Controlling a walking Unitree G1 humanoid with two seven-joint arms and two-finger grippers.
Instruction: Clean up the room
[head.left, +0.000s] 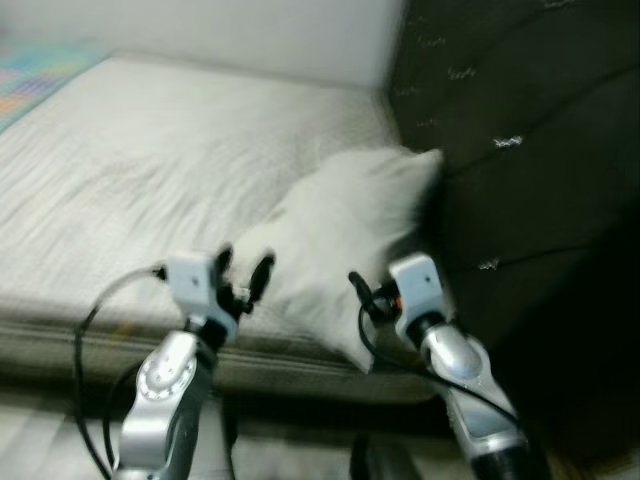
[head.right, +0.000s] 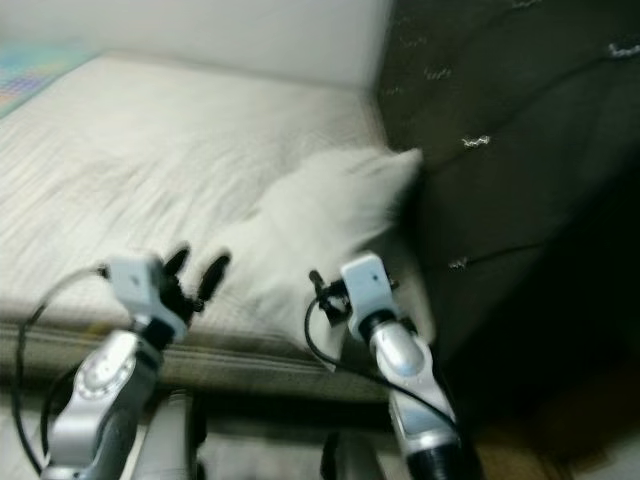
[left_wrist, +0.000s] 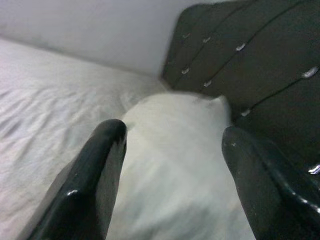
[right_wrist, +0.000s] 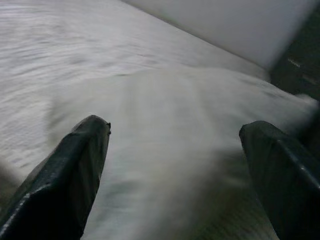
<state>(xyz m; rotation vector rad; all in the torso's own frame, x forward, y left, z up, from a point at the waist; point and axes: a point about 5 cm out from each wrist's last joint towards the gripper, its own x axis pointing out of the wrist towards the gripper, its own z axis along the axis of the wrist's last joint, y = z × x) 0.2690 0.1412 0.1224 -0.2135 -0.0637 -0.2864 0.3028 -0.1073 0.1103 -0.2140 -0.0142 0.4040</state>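
A white pillow (head.left: 350, 220) lies on the bed's pale mattress (head.left: 140, 170), its far corner against the dark tufted headboard (head.left: 520, 120). My left gripper (head.left: 244, 268) hovers open at the pillow's near left edge; in the left wrist view its fingers (left_wrist: 107, 150) frame the pillow (left_wrist: 175, 150). My right gripper (head.left: 365, 295) is open at the pillow's near right corner, close to the bed edge. The right wrist view has the pillow (right_wrist: 175, 150) spread wide between the open fingers (right_wrist: 85, 150). Nothing is held. All views are blurred.
A colourful patterned cloth (head.left: 35, 75) lies at the far left of the mattress. A light wall (head.left: 250, 30) runs behind the bed. The bed's side rail (head.left: 60, 345) crosses below my arms, with floor beneath.
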